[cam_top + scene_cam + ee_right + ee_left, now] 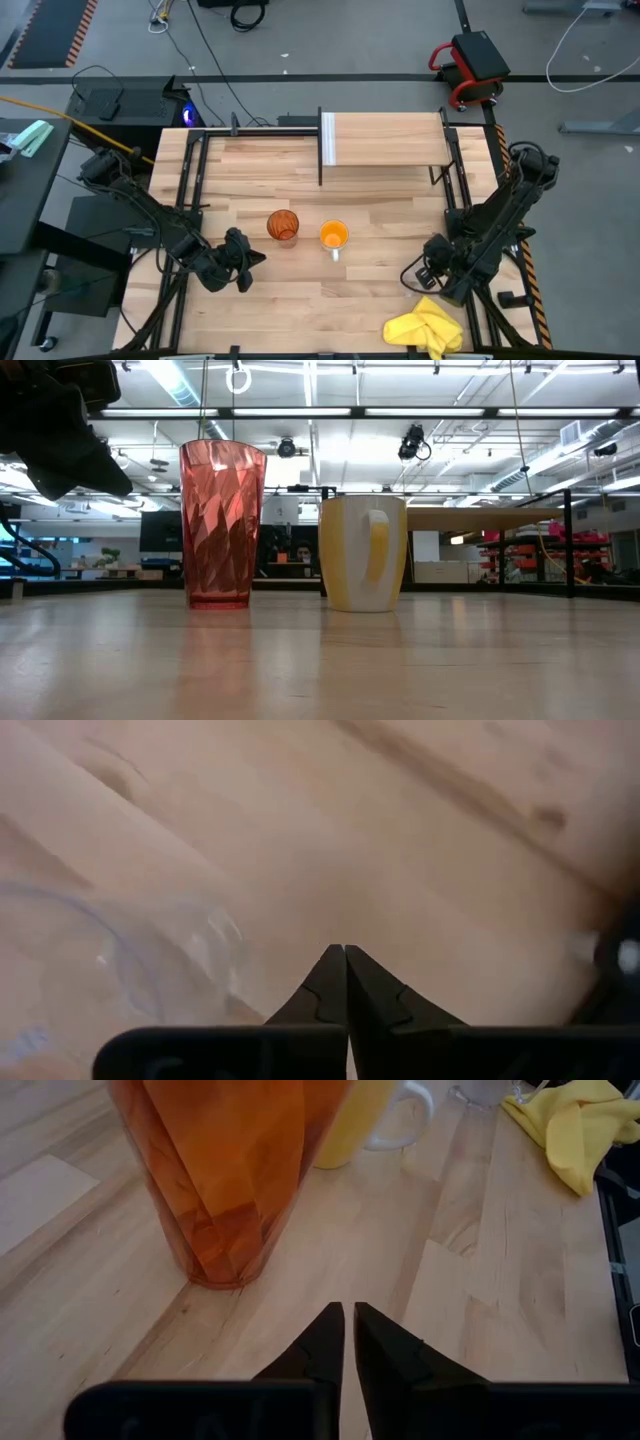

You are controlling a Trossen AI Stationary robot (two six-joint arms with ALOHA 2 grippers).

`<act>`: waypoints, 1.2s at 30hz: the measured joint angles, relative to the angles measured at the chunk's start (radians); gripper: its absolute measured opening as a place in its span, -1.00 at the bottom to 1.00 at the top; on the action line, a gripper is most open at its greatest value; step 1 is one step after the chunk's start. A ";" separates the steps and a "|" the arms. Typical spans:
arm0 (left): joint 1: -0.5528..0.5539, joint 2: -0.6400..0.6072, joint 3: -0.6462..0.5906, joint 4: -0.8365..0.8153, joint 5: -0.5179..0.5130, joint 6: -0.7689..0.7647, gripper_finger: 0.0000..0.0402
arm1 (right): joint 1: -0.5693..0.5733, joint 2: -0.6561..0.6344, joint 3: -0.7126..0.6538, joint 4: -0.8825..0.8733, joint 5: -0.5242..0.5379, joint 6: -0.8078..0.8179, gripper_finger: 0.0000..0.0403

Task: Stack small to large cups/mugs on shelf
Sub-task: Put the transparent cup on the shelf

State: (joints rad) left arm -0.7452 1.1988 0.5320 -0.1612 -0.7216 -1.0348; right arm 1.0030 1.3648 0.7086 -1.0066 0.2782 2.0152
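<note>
Right and left wrist views show glass cup (pixel 120 960) — high view only faintly.

Robotics lab; ceiling strip lights (pixel 300 410)

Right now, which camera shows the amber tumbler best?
The low view: the tumbler stands whole, upright, left of the mug. The high view shows only its rim from above. The left wrist view crops its top. The right wrist view misses it.
</note>
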 joint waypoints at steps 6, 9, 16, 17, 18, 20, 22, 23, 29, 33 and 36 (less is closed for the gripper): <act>0.000 0.000 0.000 0.000 -0.002 0.000 -0.87 | 0.069 0.013 0.000 0.116 -0.040 0.060 -1.00; 0.000 0.000 0.000 0.000 -0.015 0.001 -0.87 | 0.087 0.021 0.000 0.146 -0.032 0.062 -1.00; 0.000 0.000 0.000 0.000 -0.019 0.002 -0.83 | 0.077 0.041 0.000 0.249 0.024 -0.023 -1.00; 0.000 0.000 0.000 0.000 -0.019 0.002 -0.82 | 0.073 0.044 0.000 0.270 0.036 -0.042 -1.00; 0.000 0.000 0.000 0.000 -0.019 0.002 -0.82 | 0.067 0.048 0.000 0.290 0.045 -0.063 -1.00; 0.000 0.000 0.000 0.000 -0.019 0.002 -0.82 | 0.053 0.058 0.000 0.322 0.059 -0.104 -1.00; 0.000 0.000 0.000 0.000 -0.019 0.002 -0.84 | 0.036 0.068 0.000 0.346 0.061 -0.143 -1.00; 0.000 0.000 0.000 0.000 -0.019 0.002 -0.84 | 0.027 0.073 0.000 0.353 0.061 -0.161 -1.00; 0.000 0.000 0.000 -0.001 -0.019 0.010 -0.85 | -0.035 0.096 0.000 0.369 0.061 -0.248 -1.00; 0.000 0.000 0.000 -0.001 -0.019 0.010 -0.82 | -0.077 0.095 0.000 0.378 0.062 -0.308 -1.00; 0.000 0.000 0.000 -0.001 -0.019 0.010 -0.82 | -0.112 0.095 0.000 0.378 0.063 -0.350 -1.00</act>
State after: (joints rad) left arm -0.7452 1.1988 0.5320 -0.1618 -0.7406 -1.0246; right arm 0.8912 1.4601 0.7086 -0.6285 0.3412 1.6650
